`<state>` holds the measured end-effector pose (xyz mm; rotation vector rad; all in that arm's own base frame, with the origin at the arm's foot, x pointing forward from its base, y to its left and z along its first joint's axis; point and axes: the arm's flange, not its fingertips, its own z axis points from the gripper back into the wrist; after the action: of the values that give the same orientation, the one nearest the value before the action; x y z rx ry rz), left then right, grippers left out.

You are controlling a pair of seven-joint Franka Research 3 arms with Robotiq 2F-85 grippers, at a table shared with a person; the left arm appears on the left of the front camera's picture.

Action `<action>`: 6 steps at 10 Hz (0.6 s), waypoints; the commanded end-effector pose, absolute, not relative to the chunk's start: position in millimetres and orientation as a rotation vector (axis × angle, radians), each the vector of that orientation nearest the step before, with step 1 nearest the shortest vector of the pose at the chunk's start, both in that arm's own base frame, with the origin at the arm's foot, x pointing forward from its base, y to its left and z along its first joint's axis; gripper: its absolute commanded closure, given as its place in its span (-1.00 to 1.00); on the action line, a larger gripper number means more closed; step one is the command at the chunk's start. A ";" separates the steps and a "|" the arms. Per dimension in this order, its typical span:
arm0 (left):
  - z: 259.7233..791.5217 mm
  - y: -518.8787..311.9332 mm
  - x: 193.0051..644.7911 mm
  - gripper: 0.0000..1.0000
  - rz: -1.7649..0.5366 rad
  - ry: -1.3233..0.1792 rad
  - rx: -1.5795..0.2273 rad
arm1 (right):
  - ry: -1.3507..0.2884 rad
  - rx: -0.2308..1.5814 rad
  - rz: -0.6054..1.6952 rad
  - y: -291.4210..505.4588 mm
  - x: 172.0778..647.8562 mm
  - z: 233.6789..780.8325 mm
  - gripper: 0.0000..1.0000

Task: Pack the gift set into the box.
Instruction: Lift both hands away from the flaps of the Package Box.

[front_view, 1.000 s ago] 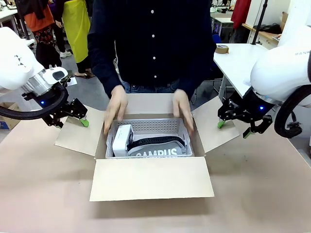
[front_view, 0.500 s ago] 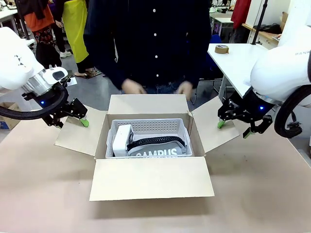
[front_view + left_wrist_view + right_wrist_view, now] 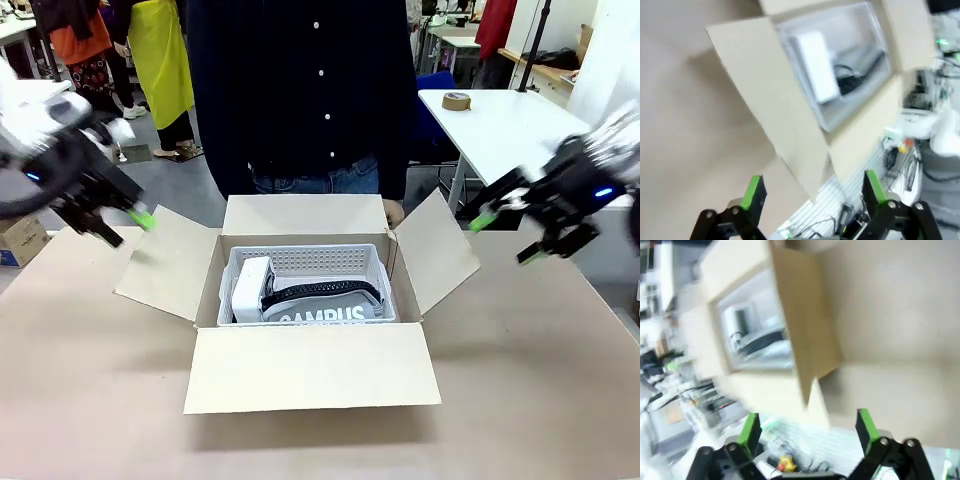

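The brown cardboard box [image 3: 310,365] stands open at the table's middle, its four flaps spread. Inside it lies the gift set: a light grey perforated tray [image 3: 310,258] holding a white boxy item [image 3: 250,288] and a dark grey item lettered "CAMPUS" [image 3: 325,312]. My left gripper [image 3: 125,227] hovers open, blurred, beyond the left flap. Off the right flap, my right gripper [image 3: 508,238] is open too and just as blurred. The left wrist view has open fingers [image 3: 812,190] below the box [image 3: 770,100] and tray [image 3: 840,65]. The right wrist view has open fingers [image 3: 807,426] below the box [image 3: 805,340].
A person in a dark shirt [image 3: 300,90] stands right behind the box, one hand [image 3: 393,212] by the far right corner. A white side table [image 3: 500,125] with a tape roll [image 3: 457,100] is at the back right. A small carton [image 3: 20,240] sits on the floor at left.
The person's hands have left the tray and pulled back from the box. Both grippers have swung outward and upward, away from the side flaps, and are in motion.
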<state>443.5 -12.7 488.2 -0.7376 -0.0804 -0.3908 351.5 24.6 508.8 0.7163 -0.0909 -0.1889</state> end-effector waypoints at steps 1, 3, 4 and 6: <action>489.7 71.9 441.1 -1.00 -0.484 0.039 -1.155 | 0.047 1.141 -0.213 -69.9 313.4 527.8 -1.00; 444.0 151.5 430.6 -1.00 -0.397 -0.042 -1.566 | 0.048 1.431 -0.441 -139.8 277.1 485.2 -1.00; 412.2 177.3 425.2 -1.00 -0.281 -0.103 -1.702 | 0.036 1.510 -0.497 -158.4 268.5 453.2 -1.00; 379.6 188.8 423.6 -1.00 -0.040 -0.113 -1.767 | 0.022 1.352 -0.369 -148.6 249.1 492.8 -1.00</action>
<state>395.5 183.8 359.5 -1.6694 -0.1119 -0.1937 243.2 -173.9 441.3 1.4574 0.0468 -0.5141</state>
